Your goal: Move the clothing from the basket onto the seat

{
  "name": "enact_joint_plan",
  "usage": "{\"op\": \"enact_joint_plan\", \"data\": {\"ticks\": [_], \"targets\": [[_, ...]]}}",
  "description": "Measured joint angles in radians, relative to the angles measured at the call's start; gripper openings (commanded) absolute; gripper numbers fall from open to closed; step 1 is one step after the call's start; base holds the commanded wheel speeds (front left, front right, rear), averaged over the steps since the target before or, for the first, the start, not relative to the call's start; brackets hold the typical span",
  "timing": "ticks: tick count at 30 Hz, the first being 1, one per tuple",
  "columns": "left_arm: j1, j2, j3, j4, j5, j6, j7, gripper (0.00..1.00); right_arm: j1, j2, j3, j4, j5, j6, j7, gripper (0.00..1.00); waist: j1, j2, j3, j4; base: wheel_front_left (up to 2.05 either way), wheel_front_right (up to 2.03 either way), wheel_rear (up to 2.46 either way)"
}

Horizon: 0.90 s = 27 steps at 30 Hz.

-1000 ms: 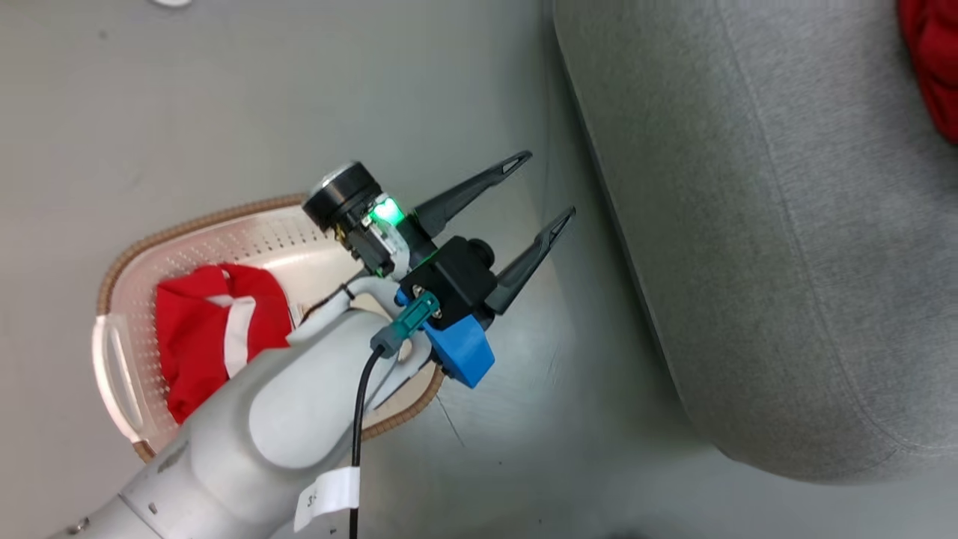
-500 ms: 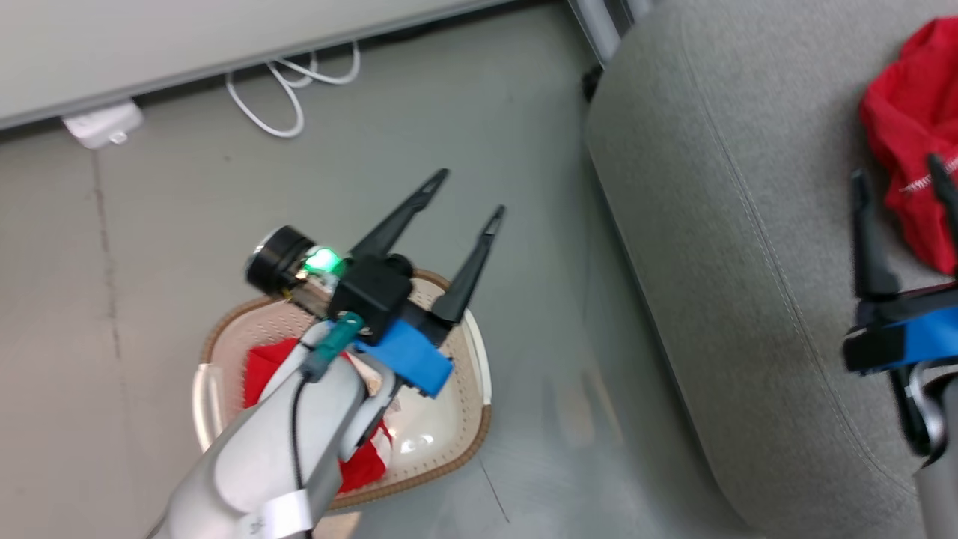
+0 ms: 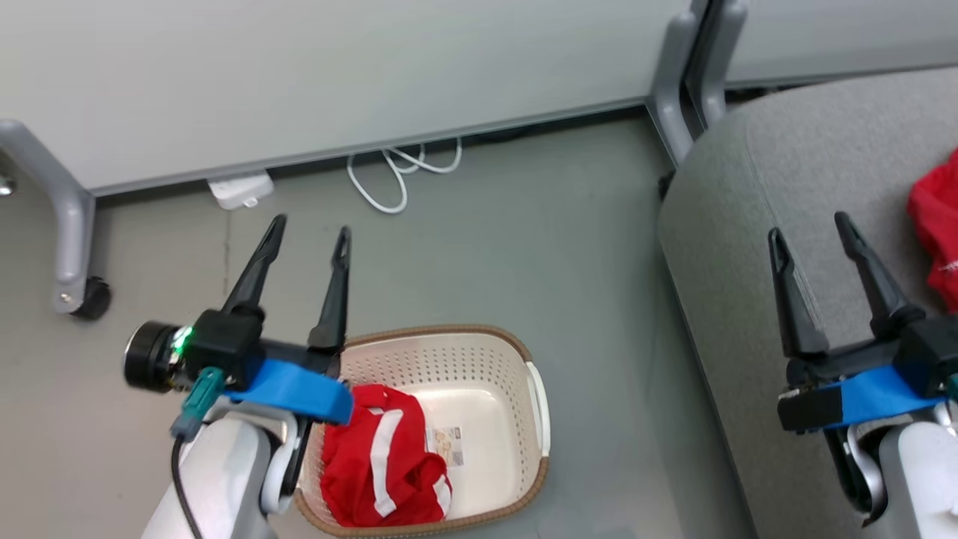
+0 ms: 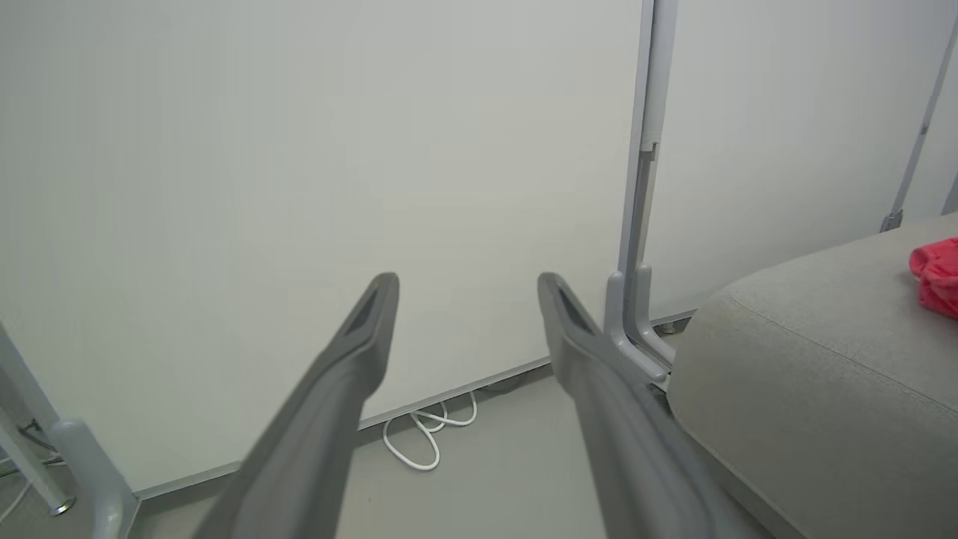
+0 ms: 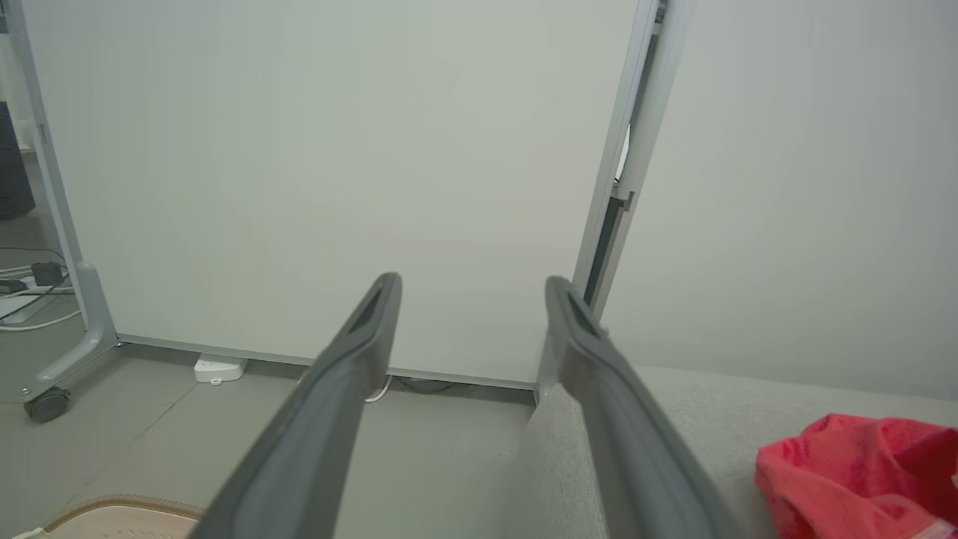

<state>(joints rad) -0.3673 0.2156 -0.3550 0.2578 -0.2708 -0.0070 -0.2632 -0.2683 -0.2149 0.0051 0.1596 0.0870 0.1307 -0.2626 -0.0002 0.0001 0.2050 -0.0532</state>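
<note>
Left pincer (image 3: 311, 224): fingers apart, nothing between them; seen over the floor (image 3: 524, 247) at the far-left rim of the basket (image 3: 449, 359), tips toward the white panel (image 3: 299, 75).
Right pincer (image 3: 807, 225): fingers apart, nothing between them; over the seat (image 3: 733, 247) near its left edge, tips also toward the panel.
Basket: upright on the floor between the 2 arms, left of the seat and apart from it; cream perforated walls, brown rim.
Red garment (image 3: 382, 464): crumpled in the left half of the basket, white stripes showing; its near-left part is hidden behind the left arm.
2nd garment (image 3: 939, 224): red, lying on the seat at the right edge of the head view, right of the right pincer and clear of its fingers; in the right wrist view it lies low at the right, beside the right finger.
Sticker (image 3: 447, 443): on the bare basket bottom, just right of the red garment.
Seat: light grey, rounded, much larger than the basket; its far-left corner is near a grey leg (image 3: 670, 75) of the panel.
Cable (image 3: 397, 176): white, looped on the floor at the foot of the panel.
White box (image 3: 239, 189): on the floor just left of the cable, against the panel.
Caster (image 3: 93, 298): at the foot of another grey leg, far left, well apart from the basket.
</note>
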Motion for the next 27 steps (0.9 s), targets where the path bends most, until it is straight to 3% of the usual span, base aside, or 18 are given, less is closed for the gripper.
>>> {"op": "enact_joint_plan", "data": {"ticks": [13, 27], "targets": [[0.216, -0.077, 0.175, -0.026, 0.081, -0.069, 0.0, 1.0, 0.188, 0.081, -0.047, -0.037, 0.022, 0.0, 0.0, 1.0, 0.0, 0.0, -0.145, 0.079, 0.0, 0.0, 0.0], [0.297, -0.125, 0.248, -0.02, 0.124, -0.106, 0.0, 1.0, 0.284, 0.12, -0.065, -0.023, 0.027, 0.0, 0.0, 1.0, 0.0001, 0.0, -0.196, 0.108, 0.0, 0.0, 0.0]]}}
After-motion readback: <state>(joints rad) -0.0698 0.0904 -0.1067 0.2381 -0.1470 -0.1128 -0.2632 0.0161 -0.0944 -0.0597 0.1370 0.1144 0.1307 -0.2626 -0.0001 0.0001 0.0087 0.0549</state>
